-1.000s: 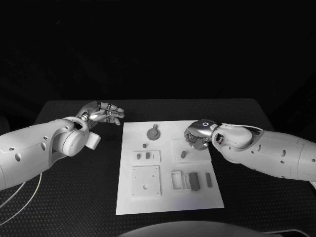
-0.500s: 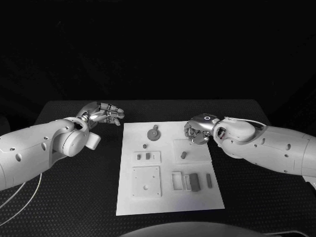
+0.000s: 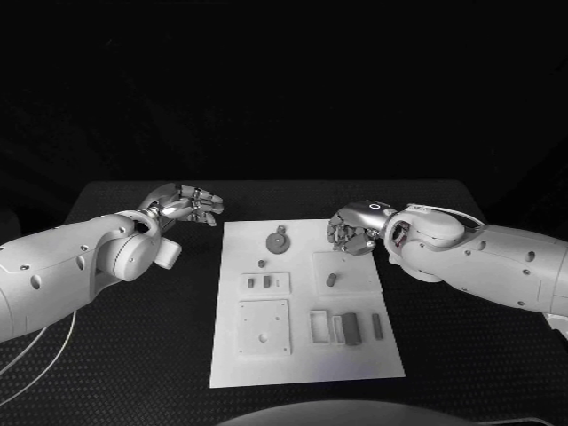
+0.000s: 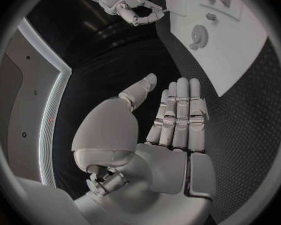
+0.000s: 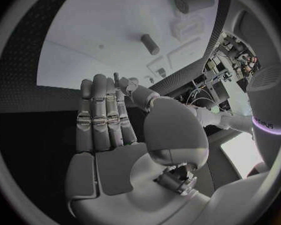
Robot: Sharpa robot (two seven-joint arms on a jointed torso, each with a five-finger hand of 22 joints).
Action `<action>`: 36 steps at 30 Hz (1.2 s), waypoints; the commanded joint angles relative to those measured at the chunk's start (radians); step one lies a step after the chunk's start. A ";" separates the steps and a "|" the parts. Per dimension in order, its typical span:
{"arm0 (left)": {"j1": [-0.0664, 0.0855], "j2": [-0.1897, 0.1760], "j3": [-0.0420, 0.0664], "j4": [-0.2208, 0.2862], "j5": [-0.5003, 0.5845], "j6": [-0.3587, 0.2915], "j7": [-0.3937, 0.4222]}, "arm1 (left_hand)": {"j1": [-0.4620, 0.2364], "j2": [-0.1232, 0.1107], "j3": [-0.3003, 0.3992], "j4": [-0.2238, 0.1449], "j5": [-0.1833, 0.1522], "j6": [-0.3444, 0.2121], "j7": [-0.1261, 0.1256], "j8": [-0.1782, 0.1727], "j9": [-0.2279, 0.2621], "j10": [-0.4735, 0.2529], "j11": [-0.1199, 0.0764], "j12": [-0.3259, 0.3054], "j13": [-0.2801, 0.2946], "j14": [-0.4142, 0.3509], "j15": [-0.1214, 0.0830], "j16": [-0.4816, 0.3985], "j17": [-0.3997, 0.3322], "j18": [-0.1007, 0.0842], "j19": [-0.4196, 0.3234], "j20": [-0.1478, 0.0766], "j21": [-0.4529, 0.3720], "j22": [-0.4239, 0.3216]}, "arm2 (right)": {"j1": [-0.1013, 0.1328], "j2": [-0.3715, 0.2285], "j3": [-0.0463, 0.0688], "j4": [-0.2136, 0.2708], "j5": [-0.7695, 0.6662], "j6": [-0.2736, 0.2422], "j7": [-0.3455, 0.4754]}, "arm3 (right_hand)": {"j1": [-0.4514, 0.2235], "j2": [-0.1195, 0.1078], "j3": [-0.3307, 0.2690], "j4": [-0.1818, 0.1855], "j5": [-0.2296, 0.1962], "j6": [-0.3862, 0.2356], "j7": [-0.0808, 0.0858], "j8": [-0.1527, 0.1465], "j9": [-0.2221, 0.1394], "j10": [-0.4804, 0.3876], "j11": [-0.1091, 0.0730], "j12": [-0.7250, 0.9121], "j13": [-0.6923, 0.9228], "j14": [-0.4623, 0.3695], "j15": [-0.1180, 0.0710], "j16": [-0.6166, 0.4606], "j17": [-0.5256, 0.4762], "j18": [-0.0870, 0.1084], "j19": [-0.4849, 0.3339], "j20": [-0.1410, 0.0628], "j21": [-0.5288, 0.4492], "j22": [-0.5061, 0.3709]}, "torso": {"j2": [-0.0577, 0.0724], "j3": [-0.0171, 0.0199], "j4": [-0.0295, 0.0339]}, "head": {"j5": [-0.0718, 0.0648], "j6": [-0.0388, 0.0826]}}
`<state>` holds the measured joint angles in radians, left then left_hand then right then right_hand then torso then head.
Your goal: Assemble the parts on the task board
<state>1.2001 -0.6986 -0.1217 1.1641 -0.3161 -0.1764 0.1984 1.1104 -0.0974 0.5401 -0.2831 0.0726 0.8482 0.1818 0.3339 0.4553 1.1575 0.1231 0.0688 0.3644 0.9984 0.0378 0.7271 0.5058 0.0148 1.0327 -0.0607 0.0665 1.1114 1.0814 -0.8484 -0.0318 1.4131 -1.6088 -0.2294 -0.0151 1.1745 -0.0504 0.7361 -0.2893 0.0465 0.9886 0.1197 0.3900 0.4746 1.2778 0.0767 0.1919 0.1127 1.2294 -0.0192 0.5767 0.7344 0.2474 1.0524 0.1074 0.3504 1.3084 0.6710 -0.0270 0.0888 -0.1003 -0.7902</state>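
White task board [image 3: 303,306] carries small grey parts [image 3: 350,327]; left hand empty, right hand pinching a small part.

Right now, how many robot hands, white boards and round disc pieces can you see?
Robot hands: 2 (left robot hand, right robot hand)
White task board: 1
Round disc part: 1
Total: 4

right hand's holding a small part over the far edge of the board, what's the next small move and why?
Probably carry the small part in the right hand toward the small slotted plate on the task board. The right wrist view shows a small part pinched between the thumb and index finger.
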 commanded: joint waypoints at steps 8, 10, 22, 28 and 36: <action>0.001 0.006 0.001 0.001 0.002 0.014 0.003 | -0.009 0.000 -0.006 0.002 0.003 -0.007 0.001 0.000 -0.002 -0.006 -0.001 -0.001 -0.001 0.001 0.004 -0.007 0.003 0.004 0.001 0.004 0.001 -0.002 | 0.000 0.031 0.000 0.093 0.137 -0.024 0.102 | -0.004 0.000 0.004 0.002 0.004 0.003 0.000 0.002 0.002 0.009 -0.001 -0.003 0.001 0.005 -0.002 0.004 0.005 0.014 0.008 0.002 0.008 0.024 | 0.000 -0.0007 -0.0006 | 0.059 -0.011; 0.001 0.006 0.001 0.000 0.002 0.014 0.003 | -0.009 0.000 -0.006 0.002 0.003 -0.008 0.001 0.000 -0.002 -0.006 -0.001 -0.001 -0.001 0.001 0.004 -0.007 0.003 0.004 0.001 0.004 0.001 -0.003 | -0.004 0.039 -0.002 0.112 0.124 -0.023 0.116 | -0.004 0.001 0.004 0.002 0.004 0.003 0.000 0.002 0.002 0.009 -0.001 -0.004 0.001 0.005 -0.002 0.004 0.005 0.014 0.008 0.002 0.009 0.024 | 0.000 -0.0011 -0.0002 | 0.068 -0.015; 0.001 0.023 0.001 -0.002 0.002 0.011 0.004 | -0.010 0.000 -0.007 0.002 0.003 -0.008 0.001 0.001 -0.002 -0.007 -0.001 0.000 -0.002 0.001 0.004 -0.008 0.005 0.004 0.001 0.004 0.001 -0.003 | -0.060 0.100 -0.048 0.143 -0.095 -0.052 0.144 | -0.005 0.000 0.004 0.001 0.004 0.002 0.000 0.001 0.004 0.009 -0.001 -0.006 0.002 0.006 -0.003 0.004 0.009 0.014 0.009 0.001 0.011 0.024 | 0.000 -0.0019 0.0021 | 0.119 -0.040; 0.001 0.025 0.001 -0.003 0.002 0.008 0.007 | -0.011 0.000 -0.007 0.003 0.003 -0.008 0.001 0.001 -0.002 -0.006 -0.001 0.000 -0.002 0.001 0.004 -0.008 0.005 0.004 0.001 0.004 0.001 -0.004 | -0.082 0.115 -0.061 0.142 -0.169 -0.077 0.142 | -0.004 -0.003 0.005 0.001 0.004 0.004 -0.001 0.002 0.007 0.013 -0.002 -0.007 0.004 0.009 -0.004 0.005 0.014 0.014 0.011 -0.001 0.015 0.024 | 0.000 -0.0014 0.0000 | 0.141 -0.054; 0.001 0.032 0.000 -0.007 0.002 0.009 0.007 | -0.012 0.000 -0.007 0.004 0.003 -0.008 0.001 0.001 -0.002 -0.006 -0.001 0.000 -0.002 0.001 0.004 -0.009 0.006 0.004 0.001 0.004 0.001 -0.005 | -0.104 0.128 -0.083 0.136 -0.201 -0.084 0.138 | -0.003 -0.006 0.006 0.001 0.004 0.006 -0.002 0.002 0.008 0.015 -0.003 -0.008 0.005 0.011 -0.005 0.005 0.017 0.014 0.012 -0.002 0.018 0.024 | 0.000 -0.0015 0.0000 | 0.146 -0.060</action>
<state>1.2001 -0.6695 -0.1218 1.1564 -0.3161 -0.1760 0.1963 1.1104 -0.0974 0.5377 -0.2807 0.0726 0.8482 0.1818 0.3338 0.4545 1.1577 0.1230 0.0688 0.3636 0.9984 0.0378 0.7232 0.5111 0.0149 1.0327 -0.0607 0.0665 1.1079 0.9800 -0.7223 -0.1148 1.5495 -1.7561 -0.2976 0.1120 1.1716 -0.0533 0.7353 -0.2898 0.0454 0.9869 0.1209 0.3868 0.4820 1.2885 0.0732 0.1878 0.1168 1.2350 -0.0202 0.5768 0.7499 0.2504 1.0561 0.1038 0.3643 1.3080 0.6710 -0.0284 0.0890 0.0436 -0.8483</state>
